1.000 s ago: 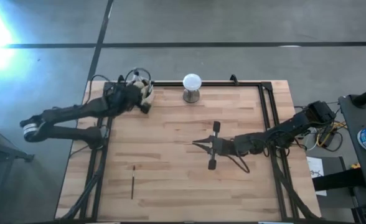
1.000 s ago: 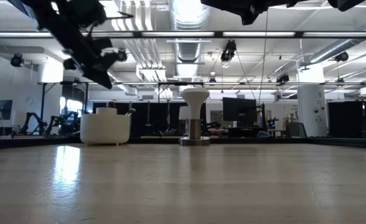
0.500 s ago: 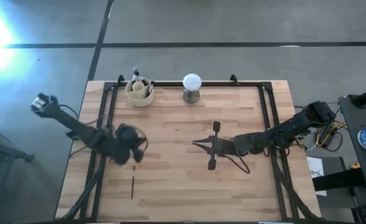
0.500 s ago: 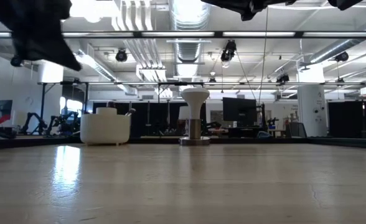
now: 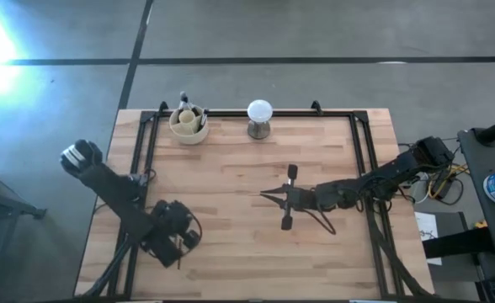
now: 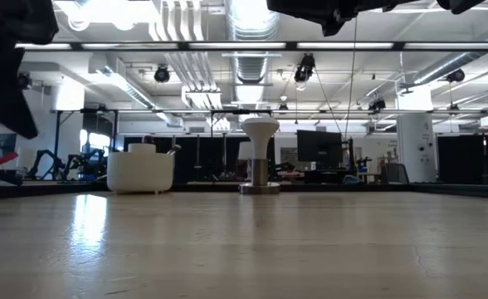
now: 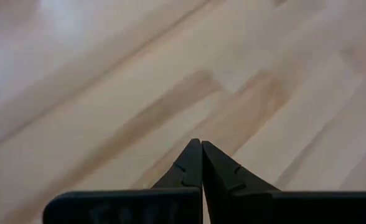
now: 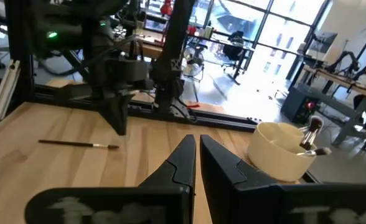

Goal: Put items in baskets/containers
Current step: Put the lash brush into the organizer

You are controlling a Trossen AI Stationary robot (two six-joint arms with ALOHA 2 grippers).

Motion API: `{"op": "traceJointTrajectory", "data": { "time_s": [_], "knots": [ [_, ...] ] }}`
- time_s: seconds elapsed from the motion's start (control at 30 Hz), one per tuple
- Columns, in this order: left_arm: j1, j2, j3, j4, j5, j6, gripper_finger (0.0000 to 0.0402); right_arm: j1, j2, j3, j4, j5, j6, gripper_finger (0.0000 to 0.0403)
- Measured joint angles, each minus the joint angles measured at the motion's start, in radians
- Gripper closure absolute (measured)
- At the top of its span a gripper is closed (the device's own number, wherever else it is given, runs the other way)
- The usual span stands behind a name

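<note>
One last brush (image 8: 77, 144) lies flat on the worktop (image 5: 256, 202) near its front left corner, well apart from the cream cup (image 5: 188, 124) at the far left edge, which already holds several brushes. The left gripper (image 5: 173, 244) hangs over that brush with its fingers (image 7: 192, 168) pressed together and empty, so the step in hand looks like the approach for a pickup: next it must spread its fingers, lower astride the handle and close. The right gripper (image 5: 273, 197) waits mid-worktop, fingers closed on nothing.

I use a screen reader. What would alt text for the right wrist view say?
The shut right pincer points across a wooden table at the left pincer, poised shut just above a thin brush lying flat. A cream cup holding brushes stands to one side.
</note>
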Motion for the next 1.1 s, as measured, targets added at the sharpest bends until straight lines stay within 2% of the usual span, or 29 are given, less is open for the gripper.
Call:
{"op": "traceJointTrajectory", "data": {
  "time_s": [0.1,0.23,0.43,0.63,1.1],
  "knots": [
    [-0.002,0.083,0.072,-0.076,0.100,-0.122,0.0396,0.000,0.000,-0.001,-0.011,0.000,0.019,0.0385],
    [-0.021,0.167,0.141,-0.155,0.213,-0.200,0.0373,0.000,0.000,-0.002,-0.028,0.000,0.027,0.0385],
    [-0.042,0.238,0.138,-0.157,0.332,-0.280,0.0332,0.001,0.000,-0.004,-0.034,0.000,0.040,0.0385],
    [-0.048,0.250,0.103,-0.154,0.327,-0.314,0.0309,0.000,0.000,-0.005,-0.034,0.000,0.038,0.0385],
    [-0.047,0.207,-0.054,0.034,0.282,-0.302,0.0307,0.001,0.000,-0.005,-0.040,0.000,0.065,0.0385]
  ]
}}
